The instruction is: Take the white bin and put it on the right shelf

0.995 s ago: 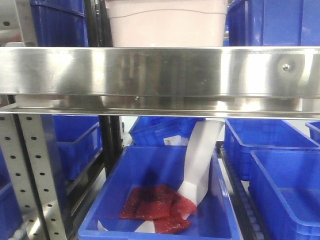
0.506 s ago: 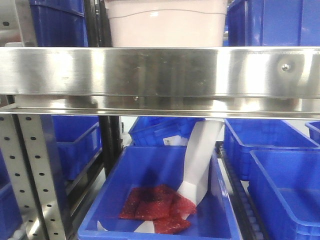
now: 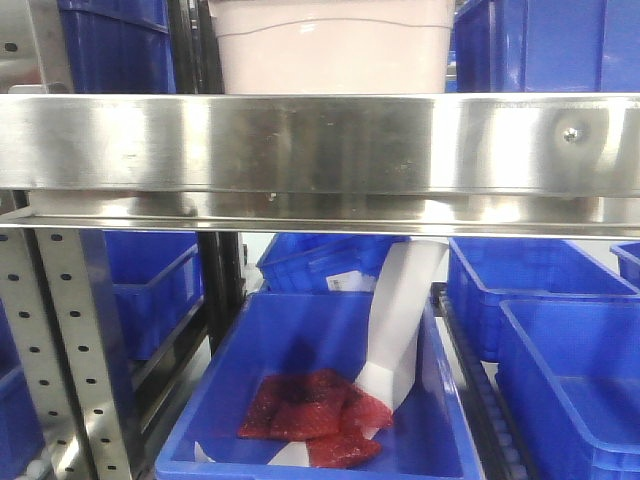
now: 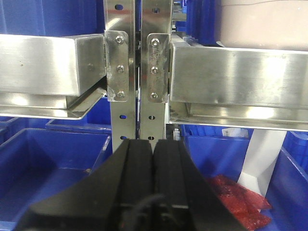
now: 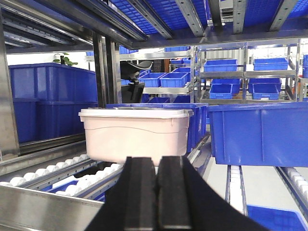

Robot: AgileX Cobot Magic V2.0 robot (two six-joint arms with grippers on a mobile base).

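Pinkish white bin (image 5: 134,134) sits beyond right gripper (image 5: 157,192).

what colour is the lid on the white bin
White, over a pale pinkish-white body; the white bin and its lid show best in the right wrist view.

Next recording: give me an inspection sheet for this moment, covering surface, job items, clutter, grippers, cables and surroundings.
Surface: shiny stainless-steel rack shelf, roller tracks behind its rail.
Job items: pale pinkish-white lidded plastic bin sits on the rollers, ungripped.
Clutter: blue open crate below, holding red packets and a white paper strip.
Grippers: left gripper shut, empty; right gripper shut, empty, facing the bin.
Cables: nothing seen.
Surroundings: perforated grey uprights, more blue crates.
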